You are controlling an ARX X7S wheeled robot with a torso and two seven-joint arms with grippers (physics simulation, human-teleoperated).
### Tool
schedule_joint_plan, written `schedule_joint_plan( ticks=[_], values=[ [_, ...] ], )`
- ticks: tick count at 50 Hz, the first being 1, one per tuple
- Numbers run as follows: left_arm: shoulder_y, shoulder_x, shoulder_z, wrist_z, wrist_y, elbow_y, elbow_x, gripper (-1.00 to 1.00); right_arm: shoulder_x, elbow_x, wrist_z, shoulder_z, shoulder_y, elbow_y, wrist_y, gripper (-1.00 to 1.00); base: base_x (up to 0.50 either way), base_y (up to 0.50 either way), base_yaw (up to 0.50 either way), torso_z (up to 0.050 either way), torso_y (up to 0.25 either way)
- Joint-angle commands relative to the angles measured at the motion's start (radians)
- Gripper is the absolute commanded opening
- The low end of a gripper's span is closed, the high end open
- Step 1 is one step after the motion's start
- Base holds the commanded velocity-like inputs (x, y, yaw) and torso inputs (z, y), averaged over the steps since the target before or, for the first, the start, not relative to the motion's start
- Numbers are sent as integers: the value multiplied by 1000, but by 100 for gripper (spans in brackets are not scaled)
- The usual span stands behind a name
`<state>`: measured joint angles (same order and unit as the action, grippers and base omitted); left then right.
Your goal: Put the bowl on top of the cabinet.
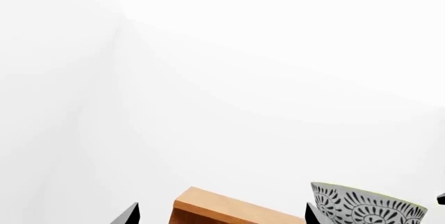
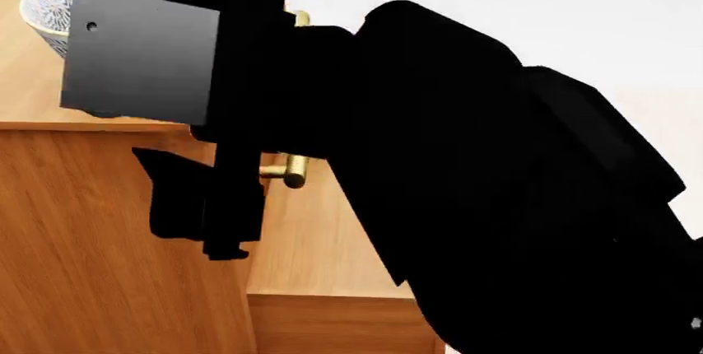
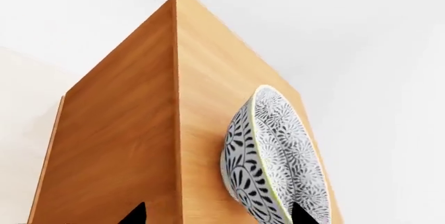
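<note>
Head view: one black robot arm (image 2: 472,189) fills the foreground, with one grey block-shaped part at its near end. Behind it stands one cabinet (image 2: 99,230) of orange-brown wood grain. Two brass bar handles (image 2: 288,171) show on its front, the second partly hidden at the arm's upper edge. One bowl (image 2: 49,0), white with a dense grey-blue floral pattern, rests on the cabinet's flat top, near the edge; its foot is in contact with the wood.

Right wrist view: two dark fingertips (image 3: 132,214) of the right gripper (image 3: 215,216) show at the frame edge, spread apart, with nothing between them. One tip lies just beside the bowl's rim; contact cannot be confirmed. Beyond, the bowl sits on the cabinet top.

Left wrist view: the left gripper (image 1: 219,216) shows two dark tips, apart, holding nothing. Beyond them: one cabinet corner and one bowl.
</note>
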<state>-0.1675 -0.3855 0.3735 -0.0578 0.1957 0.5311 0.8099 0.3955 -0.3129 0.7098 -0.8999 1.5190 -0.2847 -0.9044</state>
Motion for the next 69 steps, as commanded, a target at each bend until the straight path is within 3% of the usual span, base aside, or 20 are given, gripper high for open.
schedule_joint_plan(
  ticks=[1,12,15,42,58,69],
  values=[
    [4,-6,-5,4,-4,6,3,100,192,-131,-134,196,-229,-440,-85,100,0,0,0,0,0],
    [5,-9,-10,7,-5,9,3,100,291,-218,-298,365,-536,-658,-75,100,0,0,0,0,0],
    [4,-9,-11,6,-4,10,1,100,317,-175,-332,355,-577,-647,-54,100,0,0,0,0,0],
    [2,-11,-14,5,3,5,3,100,452,-367,-597,868,-1211,-709,166,100,0,0,0,0,0],
    [0,-14,-15,9,5,9,0,100,368,-512,-634,1297,-1552,-656,337,100,0,0,0,0,0],
    [-1,-15,-12,11,8,5,4,100,259,-538,-666,1443,-1624,-563,406,100,0,0,0,0,0]
  ],
)
